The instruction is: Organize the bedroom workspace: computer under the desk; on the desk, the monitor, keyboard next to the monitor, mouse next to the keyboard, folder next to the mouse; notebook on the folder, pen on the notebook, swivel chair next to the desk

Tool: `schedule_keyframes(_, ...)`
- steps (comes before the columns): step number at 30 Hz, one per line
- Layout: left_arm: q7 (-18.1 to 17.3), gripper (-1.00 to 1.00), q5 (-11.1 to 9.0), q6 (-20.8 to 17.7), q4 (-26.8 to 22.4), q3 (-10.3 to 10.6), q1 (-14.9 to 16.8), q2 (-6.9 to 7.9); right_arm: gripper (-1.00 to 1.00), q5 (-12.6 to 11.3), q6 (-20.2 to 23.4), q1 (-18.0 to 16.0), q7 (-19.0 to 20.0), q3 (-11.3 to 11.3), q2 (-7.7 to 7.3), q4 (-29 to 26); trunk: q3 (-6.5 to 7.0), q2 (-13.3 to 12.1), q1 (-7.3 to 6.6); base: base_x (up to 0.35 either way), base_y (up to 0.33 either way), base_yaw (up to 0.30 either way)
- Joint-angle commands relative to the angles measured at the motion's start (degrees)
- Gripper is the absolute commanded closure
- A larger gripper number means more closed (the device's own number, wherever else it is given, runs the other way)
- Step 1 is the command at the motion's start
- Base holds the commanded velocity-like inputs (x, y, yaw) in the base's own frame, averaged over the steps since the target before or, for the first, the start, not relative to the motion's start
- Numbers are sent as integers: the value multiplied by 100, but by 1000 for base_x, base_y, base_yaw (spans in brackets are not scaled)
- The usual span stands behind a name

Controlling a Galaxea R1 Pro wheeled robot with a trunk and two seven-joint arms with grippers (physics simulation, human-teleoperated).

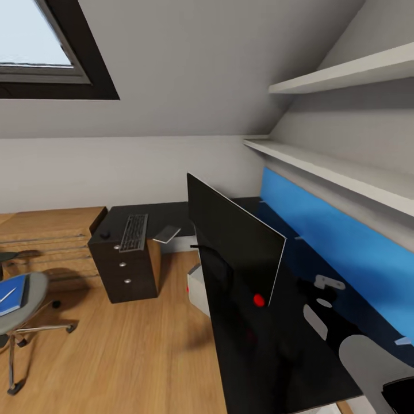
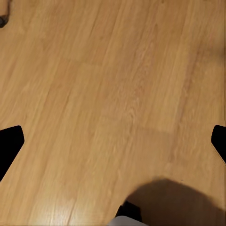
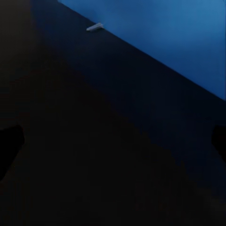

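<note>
Desk runs from right under my right arm off to the far corner, glossy black top, drawer unit at the far end. Monitor stands upright on it, ahead of my right arm, red dot at its lower near corner. Keyboard lies flat on the far end of the desk over the drawers, well apart from the monitor, mouse just beside its far-left side. Notebook sits on the desk between keyboard and monitor. Computer is on the floor, tucked under the desk edge below the monitor, so that part looks done.

Swivel chair is off to my left, away from the desk, with the blue folder lying flat on its seat and a thin pale stick on it (probably the pen, too small to be sure).

Left gripper points down at bare wood floor, its dark finger tips wide apart at the frame edges, nothing between them. Right gripper hovers over the black desk top by the blue back panel, finger tips likewise spread and empty.

My read: both hands are free because the folder is next, so I need to turn left toward the chair.
</note>
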State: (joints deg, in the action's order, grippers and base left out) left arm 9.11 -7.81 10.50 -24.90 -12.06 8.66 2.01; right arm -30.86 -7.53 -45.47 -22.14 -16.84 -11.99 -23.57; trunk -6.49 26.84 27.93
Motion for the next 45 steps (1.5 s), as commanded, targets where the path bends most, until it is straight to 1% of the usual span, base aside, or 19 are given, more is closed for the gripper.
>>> schedule_keyframes(1,3,-100,-59,22,3,11,4,1,-100,-61,-29,-6,-27,-47,-5,0,-11,10,5,216,0,0)
schedule_keyframes(4,3,-100,-58,22,3,11,4,1,-100,-60,-29,-6,-19,-61,-1,-4,-11,10,5,157,0,0)
schedule_keyframes(6,3,-100,-58,22,3,11,4,1,-100,-60,-29,-6,64,-118,1,-10,-11,10,5,97,0,0)
schedule_keyframes(7,3,-100,-58,22,3,11,4,-3,-100,-56,-29,-6,400,-240,3,-11,-11,10,5,35,0,0)
schedule_keyframes(9,3,-100,-57,22,3,11,4,-5,-100,-54,-29,-6,597,-284,3,-6,-11,10,5,25,0,0)
schedule_keyframes(10,3,-100,-56,22,3,11,4,-6,-100,-53,-29,-6,757,-313,1,-4,-11,10,5,14,0,0)
schedule_keyframes(12,3,-100,-57,22,3,11,4,-7,-100,-53,-29,-6,867,-332,-1,-2,-11,10,5,10,0,0)
schedule_keyframes(19,3,-100,-55,22,3,11,4,-8,-100,-52,-48,-6,1052,-371,-5,-15,-11,10,5,4,0,0)
schedule_keyframes(29,3,-100,-54,22,3,11,4,-8,-100,-52,-216,-6,1228,-389,-5,-24,-11,10,5,0,0,0)
schedule_keyframes(33,3,-100,-50,22,4,11,4,-8,-100,-50,-232,-6,1383,-401,-5,-25,-11,10,5,0,0,0)
schedule_keyframes(39,2,-100,-47,22,3,11,4,-8,-100,-46,-239,-6,1688,-606,-5,-25,-11,10,5,0,0,0)
schedule_keyframes(45,2,-100,-46,22,3,11,4,-8,-100,-50,-240,-6,1848,-797,-5,-27,-11,10,5,0,0,0)
